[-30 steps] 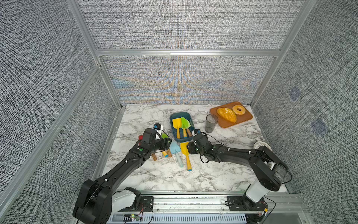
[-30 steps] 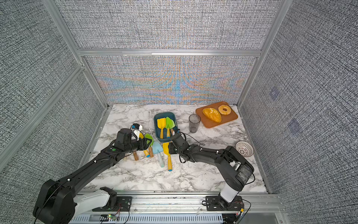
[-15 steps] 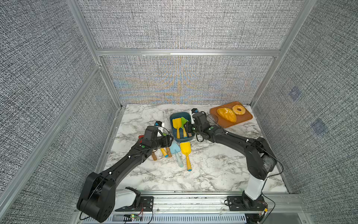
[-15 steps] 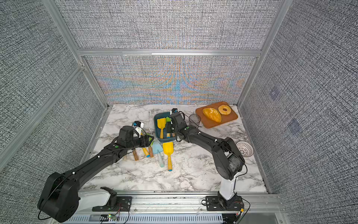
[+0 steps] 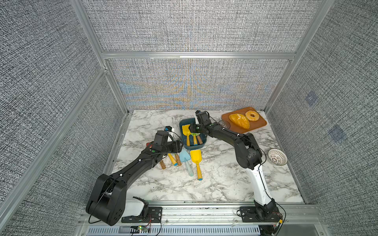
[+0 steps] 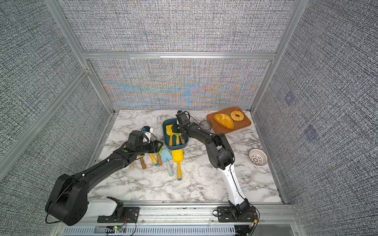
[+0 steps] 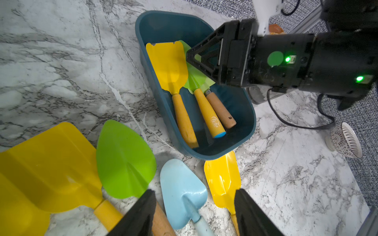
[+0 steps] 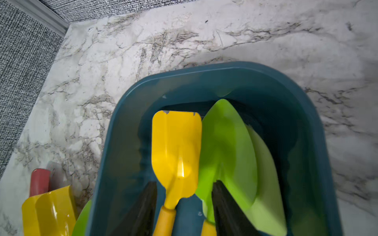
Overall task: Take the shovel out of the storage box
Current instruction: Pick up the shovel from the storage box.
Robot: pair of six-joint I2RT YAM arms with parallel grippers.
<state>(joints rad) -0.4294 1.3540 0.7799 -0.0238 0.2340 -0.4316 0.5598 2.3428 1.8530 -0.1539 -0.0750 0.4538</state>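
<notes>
Three shovels [image 7: 208, 114] sit in the storage box [image 8: 204, 70]; loose shovels [image 7: 182, 192] lie on the worktop [image 7: 61, 61] nearby. Right fingers [image 8: 143, 208] spread astride the yellow shovel [image 8: 177, 147], not gripping; left fingers [image 7: 141, 214] spread, empty

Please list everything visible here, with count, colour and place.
storage box: 1, dark teal, centre back.
shovels in the box: 3, yellow, green, pale green.
shovels on the table: at least 4, yellow, yellow, green, light blue, in front of the box.
tray: 1, orange-brown, back right corner.
bread: 1, golden, on the tray.
doughnut: 1, golden, on the tray.
glass: 1, clear, between box and tray.
basket: 1, white, right edge.
left gripper: 1, black, open above the loose shovels.
right gripper: 1, black, open, astride the boxed yellow shovel's neck.
</notes>
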